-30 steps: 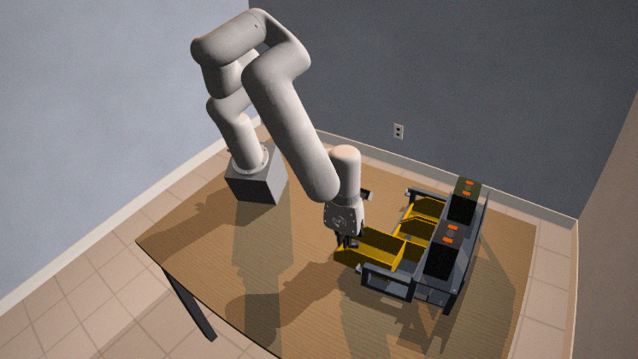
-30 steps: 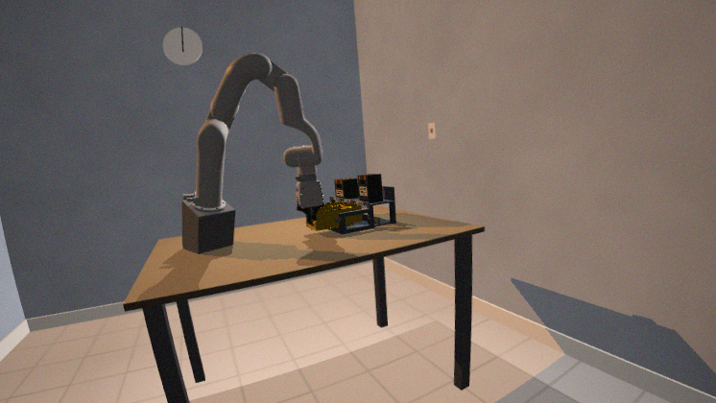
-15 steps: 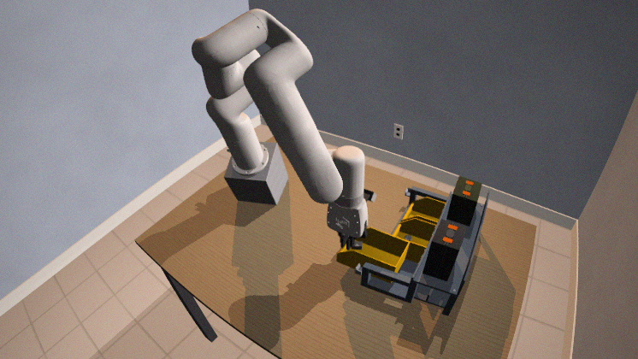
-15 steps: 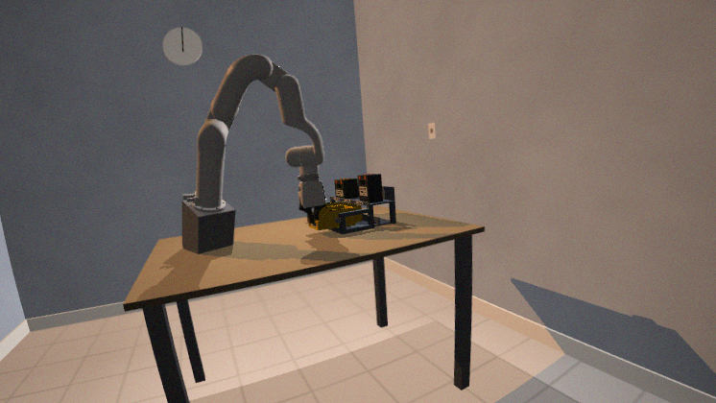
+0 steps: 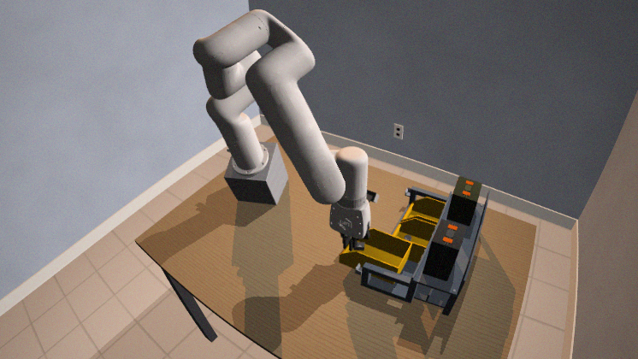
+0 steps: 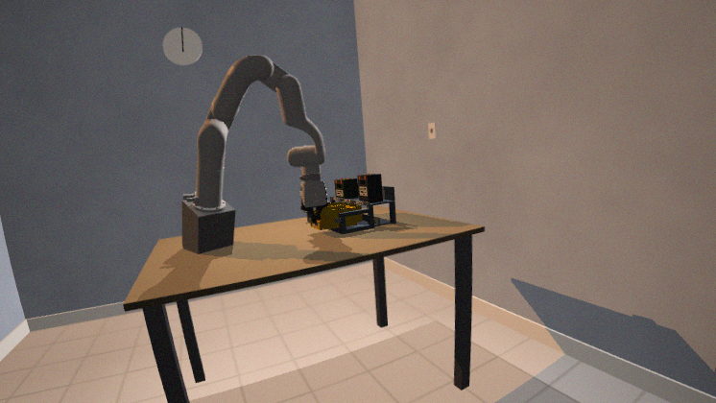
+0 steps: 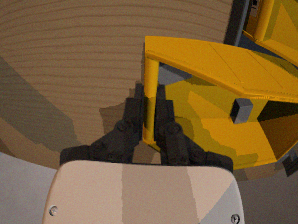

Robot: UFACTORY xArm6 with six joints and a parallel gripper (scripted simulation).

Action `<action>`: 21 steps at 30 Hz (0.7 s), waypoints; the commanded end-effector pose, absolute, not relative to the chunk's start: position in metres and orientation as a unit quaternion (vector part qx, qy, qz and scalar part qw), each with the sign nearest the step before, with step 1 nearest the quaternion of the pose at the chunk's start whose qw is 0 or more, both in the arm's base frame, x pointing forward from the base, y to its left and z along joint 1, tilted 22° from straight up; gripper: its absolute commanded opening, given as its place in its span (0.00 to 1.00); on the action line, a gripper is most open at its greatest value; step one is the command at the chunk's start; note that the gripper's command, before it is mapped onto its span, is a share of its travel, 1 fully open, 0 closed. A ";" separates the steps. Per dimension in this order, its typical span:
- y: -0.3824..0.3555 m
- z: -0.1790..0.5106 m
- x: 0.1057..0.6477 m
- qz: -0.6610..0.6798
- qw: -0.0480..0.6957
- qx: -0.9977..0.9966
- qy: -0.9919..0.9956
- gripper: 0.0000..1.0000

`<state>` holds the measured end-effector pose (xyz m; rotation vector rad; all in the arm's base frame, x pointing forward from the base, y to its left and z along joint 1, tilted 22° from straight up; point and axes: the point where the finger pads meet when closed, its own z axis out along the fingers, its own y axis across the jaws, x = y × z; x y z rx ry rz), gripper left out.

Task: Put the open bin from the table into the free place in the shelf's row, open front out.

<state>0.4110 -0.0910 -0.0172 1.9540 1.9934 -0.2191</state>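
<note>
Top view: wooden table [image 5: 205, 250] [image 6: 280, 255] [image 7: 65, 60], tiled floor [image 5: 67, 312] [image 6: 300, 320], blue wall [image 5: 111, 111]; gripper [image 5: 352, 244] [image 6: 311, 220] [image 7: 149, 97] pinching yellow bin's [image 5: 383, 250] [image 6: 330, 216] [image 7: 215, 67] front edge.

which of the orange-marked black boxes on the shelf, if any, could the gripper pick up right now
Probably neither: the gripper is shut on the yellow bin's front lip.

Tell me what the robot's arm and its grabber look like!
The arm is pale grey and smooth, made of fat round tubes with bendy elbows. The gripper has a light, rounded body with small screws and a little dark-and-white mark on it. Its two fingers are black, thin and jointed. I can't see any loose cables.
</note>
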 end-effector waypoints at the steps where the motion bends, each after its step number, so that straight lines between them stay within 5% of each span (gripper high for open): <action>1: -0.091 -0.016 0.414 -0.076 0.171 0.688 0.702 0.00; 21: -0.090 -0.015 0.424 -0.076 0.171 0.688 0.702 0.00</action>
